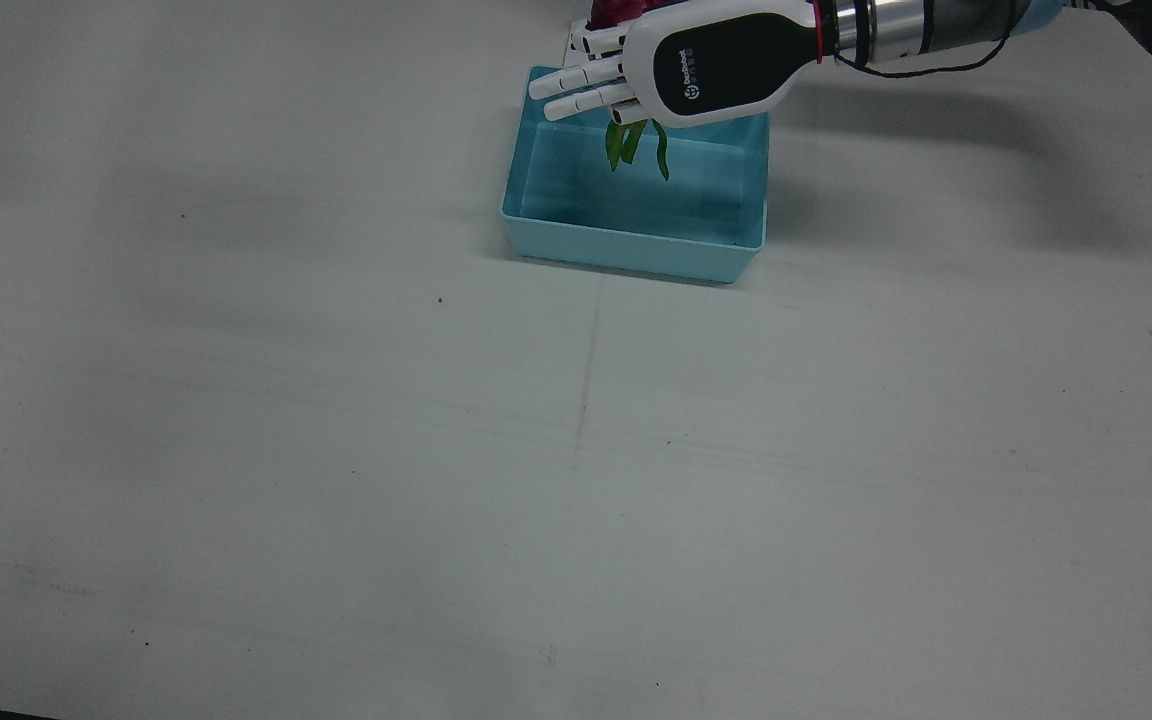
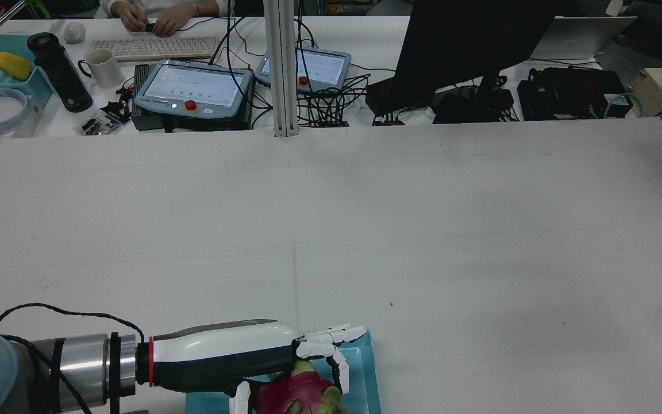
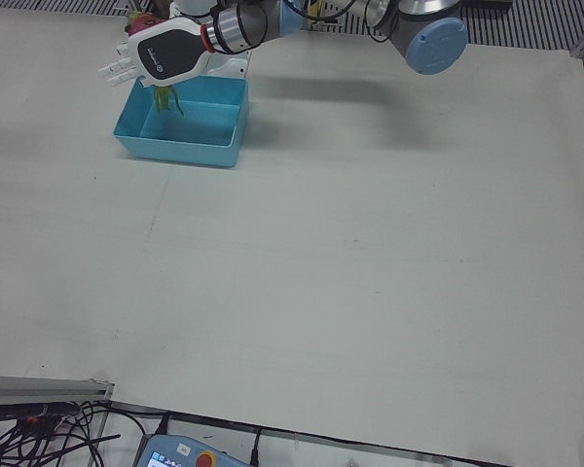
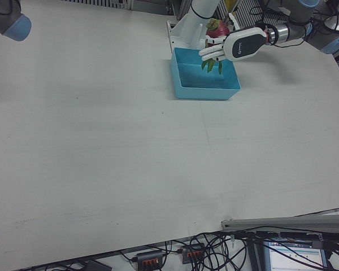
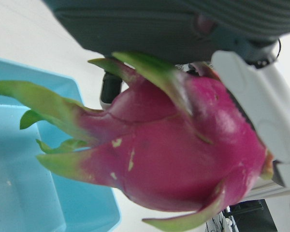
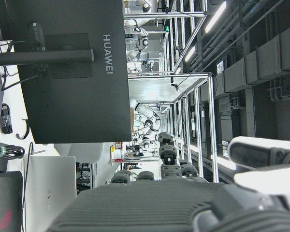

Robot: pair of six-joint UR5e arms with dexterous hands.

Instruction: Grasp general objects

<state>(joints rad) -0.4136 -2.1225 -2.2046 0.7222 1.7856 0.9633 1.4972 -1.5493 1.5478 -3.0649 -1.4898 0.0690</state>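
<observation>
The left hand (image 1: 681,70) is closed around a dragon fruit (image 5: 183,154) and holds it in the air over the far edge of the blue bin (image 1: 636,255), green leaf tips hanging down toward the bin's inside. This looks like a carry meant to end in the bin, which sits at the table's (image 1: 336,450) far edge within that arm's reach. The right hand's (image 6: 183,208) own camera points off across the room, and the hand is open.

The dragon fruit (image 5: 183,159) was magenta with green scales. The bin (image 1: 636,250) was light blue; the table (image 1: 336,450) was off-white.
</observation>
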